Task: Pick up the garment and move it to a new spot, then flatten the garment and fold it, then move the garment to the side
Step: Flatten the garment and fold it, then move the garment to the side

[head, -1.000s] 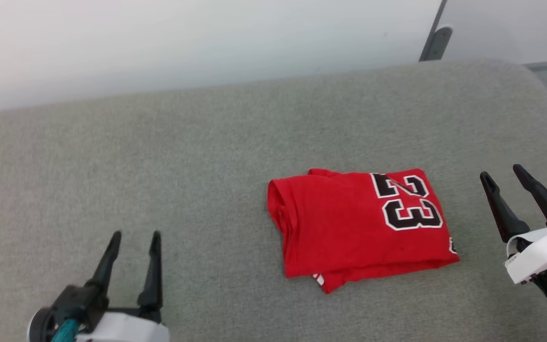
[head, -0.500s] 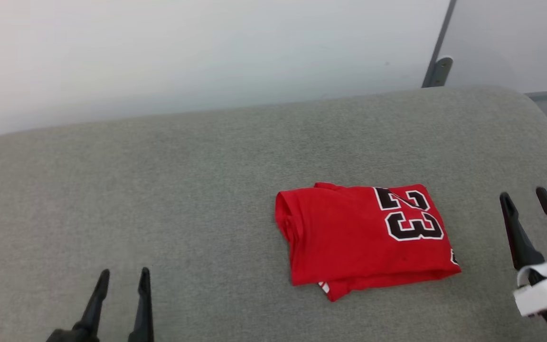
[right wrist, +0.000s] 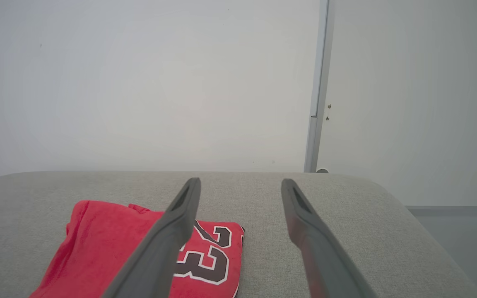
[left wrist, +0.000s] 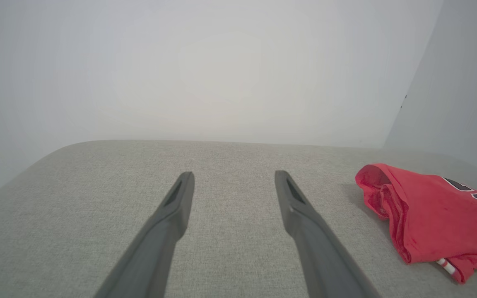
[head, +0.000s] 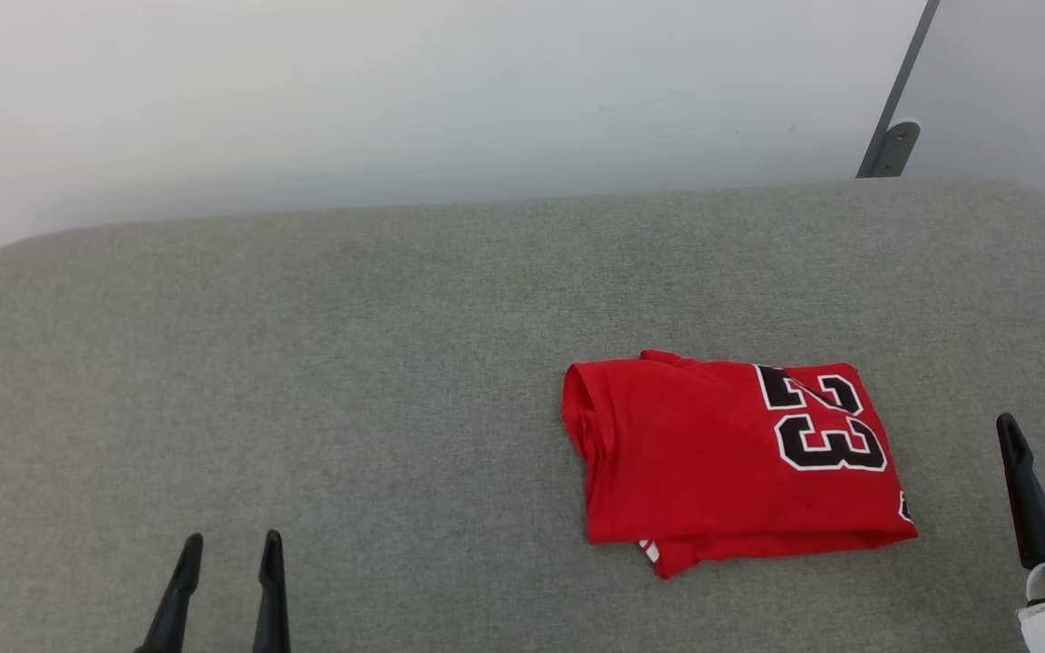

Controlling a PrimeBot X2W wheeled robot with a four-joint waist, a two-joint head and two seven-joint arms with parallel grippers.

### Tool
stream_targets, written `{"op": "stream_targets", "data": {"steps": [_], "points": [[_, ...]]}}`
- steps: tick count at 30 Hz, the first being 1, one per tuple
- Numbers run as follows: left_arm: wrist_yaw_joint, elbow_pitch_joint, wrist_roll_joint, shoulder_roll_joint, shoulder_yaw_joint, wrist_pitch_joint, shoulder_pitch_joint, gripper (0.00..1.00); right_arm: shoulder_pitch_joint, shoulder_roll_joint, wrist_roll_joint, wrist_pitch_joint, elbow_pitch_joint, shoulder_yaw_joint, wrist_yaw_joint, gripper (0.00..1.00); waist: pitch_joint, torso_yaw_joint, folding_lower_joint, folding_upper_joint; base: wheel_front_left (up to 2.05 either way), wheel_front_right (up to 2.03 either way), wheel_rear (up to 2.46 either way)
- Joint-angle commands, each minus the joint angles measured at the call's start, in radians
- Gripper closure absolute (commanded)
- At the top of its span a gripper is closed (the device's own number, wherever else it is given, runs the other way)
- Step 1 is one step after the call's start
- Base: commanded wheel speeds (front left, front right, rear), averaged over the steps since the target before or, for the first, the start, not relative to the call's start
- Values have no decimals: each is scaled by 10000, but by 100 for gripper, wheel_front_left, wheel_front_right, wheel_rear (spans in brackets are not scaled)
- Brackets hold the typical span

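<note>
Left tool, right tool: nearer the robot

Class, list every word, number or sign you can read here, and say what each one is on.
"23": black digits outlined in white, on the folded red shirt; a crease cuts across part of them.
Scrap of black print at the shirt's right edge: cut off, unreadable.
No other text.

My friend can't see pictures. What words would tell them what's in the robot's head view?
A folded red garment with a black number 23 lies on a gray padded surface, right of the middle. The left gripper at the bottom left and the right gripper at the right edge are open, apart from it. A pale wall stands behind.
</note>
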Motion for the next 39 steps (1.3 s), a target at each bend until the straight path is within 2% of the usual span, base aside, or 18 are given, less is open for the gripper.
{"op": "stream_targets", "data": {"steps": [1, 8, 12, 14, 21, 27, 32, 39], "points": [[-22, -18, 98, -26, -9, -1, 55, 0, 139, 42, -72, -41, -42, -25, -16, 0, -1, -2, 0, -1, 0, 0, 0], [-22, -35, 131, -52, -63, -1, -89, 0, 69, 57, -82, 47, -100, 70, -16, 0, 70, -8, 0, -1, 0, 0, 0], [-22, -53, 150, -60, -116, -1, -289, 0, -358, -176, 15, 783, 127, 133, -16, 0, 319, 9, 0, -1, 0, 0, 0], [-23, -8, 169, -63, -228, -1, -453, 0, -739, -366, 177, 1543, 292, 331, -16, 0, 507, 31, 0, -1, 0, 0, 0], [-23, 240, 228, -28, -687, 0, -1502, 0, -2756, -1952, 1096, 4722, 517, 2233, -16, 0, 1452, 99, 0, -1, 0, 0, 0], [-23, 482, 281, 90, -1105, 0, -2527, 0, -4141, -2676, 2446, 7719, 1121, 3228, -16, 0, 2162, 238, 0, -1, 0, 0, 0], [-23, 597, 315, 97, -1292, 0, -3046, 0, -5060, -2713, 3204, 9521, 1674, 3468, -16, 0, 2674, 318, 0, -1, 0, 0, 0], [-23, 650, 332, 79, -1476, 0, -3565, 0, -5860, -2234, 3477, 10549, 2752, 3753, -15, 0, 3321, 505, 0, -1, 0, 0, 0]]}}
